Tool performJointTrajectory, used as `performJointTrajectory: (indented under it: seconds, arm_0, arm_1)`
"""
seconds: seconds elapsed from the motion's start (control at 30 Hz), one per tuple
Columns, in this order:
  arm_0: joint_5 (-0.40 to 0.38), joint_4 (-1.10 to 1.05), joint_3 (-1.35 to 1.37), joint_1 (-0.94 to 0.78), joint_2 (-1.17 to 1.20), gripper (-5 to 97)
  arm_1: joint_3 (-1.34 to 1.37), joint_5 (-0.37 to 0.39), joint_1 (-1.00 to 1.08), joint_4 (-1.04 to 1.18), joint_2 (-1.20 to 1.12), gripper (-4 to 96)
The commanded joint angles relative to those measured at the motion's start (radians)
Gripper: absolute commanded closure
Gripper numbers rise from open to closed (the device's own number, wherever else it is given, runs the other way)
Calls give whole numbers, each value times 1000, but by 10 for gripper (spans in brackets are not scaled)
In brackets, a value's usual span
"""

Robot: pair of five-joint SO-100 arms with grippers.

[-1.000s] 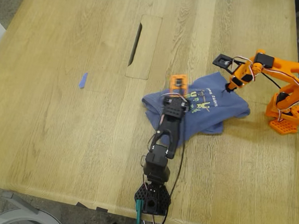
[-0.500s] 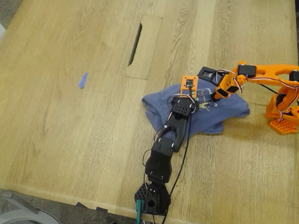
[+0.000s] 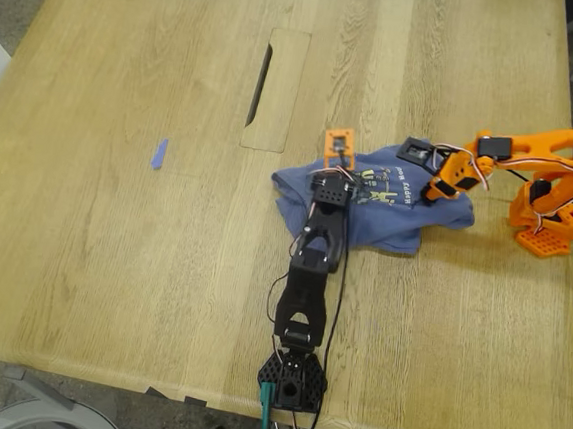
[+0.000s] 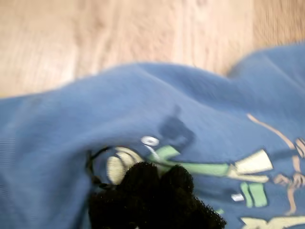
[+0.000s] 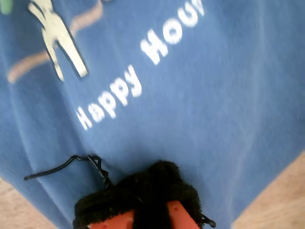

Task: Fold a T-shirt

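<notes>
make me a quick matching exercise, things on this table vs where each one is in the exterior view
Things:
1. T-shirt
2. small blue scrap
3. orange arm base
4. black arm base

Places:
A. alone on bare wood toward the exterior view's left
B. at the exterior view's right edge of the table
C. at the table's near edge, bottom centre
D. bunched between the two arms, print facing up

Pairs: 1-D, 2-A, 3-B, 4-C
</notes>
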Motion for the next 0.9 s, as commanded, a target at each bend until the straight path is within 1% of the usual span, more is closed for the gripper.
performJointTrajectory:
  seconds: [0.0, 0.23, 0.5, 0.67, 0.87]
  arm_0:
    - [8, 15, -138, -117, 29, 899]
    - [8, 29, -179, -170, 0, 898]
    - [12, 60, -176, -291, 0, 896]
    - [14, 94, -161, -354, 46, 895]
    - [23, 77, -71, -472, 129, 898]
  arm_1:
    - [35, 8, -8, 31, 72, 912]
    - [144, 14, -18, 84, 212, 912]
    - [199, 6, 26, 258, 416, 912]
    - [130, -29, 170, 334, 446, 912]
    - [155, -95, 446, 380, 543, 912]
